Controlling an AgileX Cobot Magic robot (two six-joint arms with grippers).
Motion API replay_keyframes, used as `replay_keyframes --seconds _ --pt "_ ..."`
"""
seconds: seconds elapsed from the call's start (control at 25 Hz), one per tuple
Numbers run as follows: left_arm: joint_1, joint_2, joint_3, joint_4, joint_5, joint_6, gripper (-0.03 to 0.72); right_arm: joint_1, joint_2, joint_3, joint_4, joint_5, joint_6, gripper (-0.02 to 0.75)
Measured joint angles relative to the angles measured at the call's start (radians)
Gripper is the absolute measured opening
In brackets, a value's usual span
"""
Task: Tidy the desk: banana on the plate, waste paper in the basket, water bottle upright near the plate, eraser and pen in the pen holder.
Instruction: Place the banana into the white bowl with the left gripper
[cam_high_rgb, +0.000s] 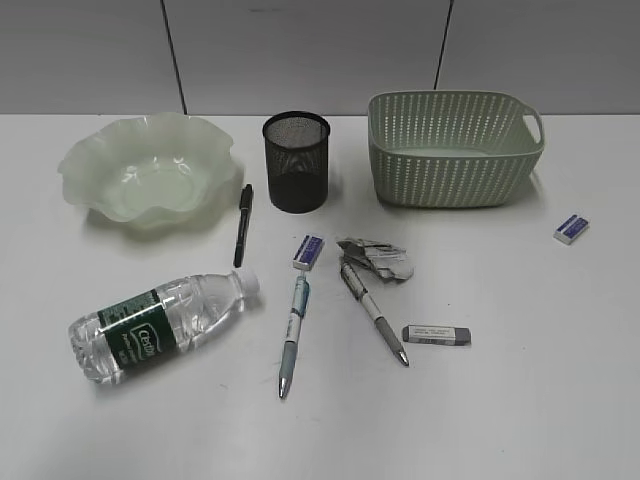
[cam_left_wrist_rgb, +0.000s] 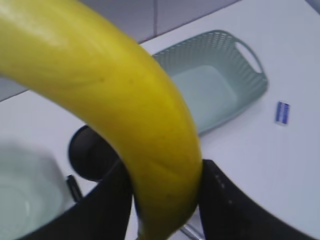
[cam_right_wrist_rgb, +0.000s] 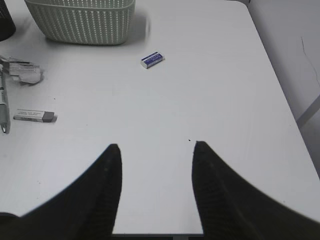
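Banana: the banana (cam_left_wrist_rgb: 115, 110) is held up in the air, seen only in the left wrist view; it does not show in the exterior view.
Left claw: the left claw (cam_left_wrist_rgb: 165, 195) is closed onto the banana near its lower end, one black finger on each side of the fruit.
Right claw: the right claw (cam_right_wrist_rgb: 155, 185) is spread wide with nothing between its fingers, hovering over a bare part of the counter (cam_right_wrist_rgb: 210, 90).
Plate: the plate (cam_high_rgb: 146, 176) stands at the back left with nothing in it; its pale edge shows blurred at the lower left of the left wrist view.
Pen holder: the pen holder (cam_high_rgb: 296, 160) stands between plate and basket (cam_high_rgb: 452, 148), with no contents visible.
Bottle: the bottle (cam_high_rgb: 160, 325) lies on its side at the front left.
Loose items: the crumpled paper (cam_high_rgb: 377, 257) touches the top end of one pen (cam_high_rgb: 373, 311); a second pen (cam_high_rgb: 292, 335), a black pen (cam_high_rgb: 242, 223) and three erasers (cam_high_rgb: 308, 250) (cam_high_rgb: 436, 335) (cam_high_rgb: 571, 229) lie scattered.
Stage, as judged: banana lifted, not yet placed; all else untouched.
Risk one: the grip sits near one end, so the long free part could swing or slip out during travel.
Risk two: a release too high or off centre could send the fruit over the wavy rim.
Risk three: a low approach could clip the pen holder, which stands just beside the plate.
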Motion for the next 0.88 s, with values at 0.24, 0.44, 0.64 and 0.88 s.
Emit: replay_keyframes --seconds 0.24,0.44,0.64,0.88 --pt "0.221 0.0 0.107 -0.004 0.0 0.0 0.306 0.0 0.0 0.0 0.0 0.0 0.0 0.376" --pt "0.388 0.0 0.251 -0.057 -0.001 -0.001 0.306 0.0 0.0 0.0 0.0 0.0 0.0 0.376" --pt "0.474 0.015 0.431 -0.131 -0.087 -0.001 0.306 0.0 0.0 0.0 0.0 0.0 0.0 0.376" --pt "0.485 0.113 0.482 -0.237 -0.192 -0.001 0.306 0.0 0.0 0.0 0.0 0.0 0.0 0.376"
